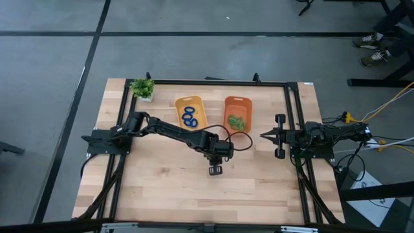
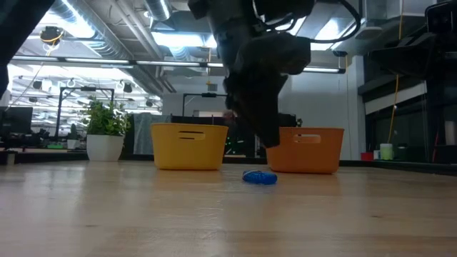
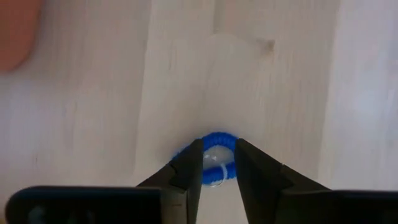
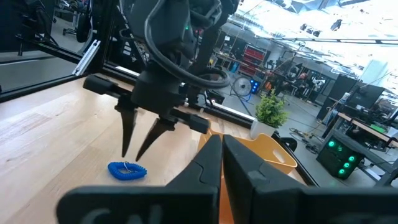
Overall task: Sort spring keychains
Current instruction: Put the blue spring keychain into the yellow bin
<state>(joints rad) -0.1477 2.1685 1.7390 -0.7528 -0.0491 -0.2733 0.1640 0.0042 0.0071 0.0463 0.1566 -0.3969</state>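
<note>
The left gripper (image 4: 138, 152) hangs with fingers parted, released, just above a blue spring keychain (image 4: 127, 170) lying on the table (image 1: 162, 188) near the orange bin (image 1: 237, 114). The right gripper (image 1: 264, 136) waits clenched at the right.

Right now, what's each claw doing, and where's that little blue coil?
Left gripper open, poised above blue keychain lying on the table, not gripped. Right gripper shut, parked at table's right side. Nothing in the way.

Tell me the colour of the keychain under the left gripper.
Bright blue keychain; the left wrist view shows it best.
</note>
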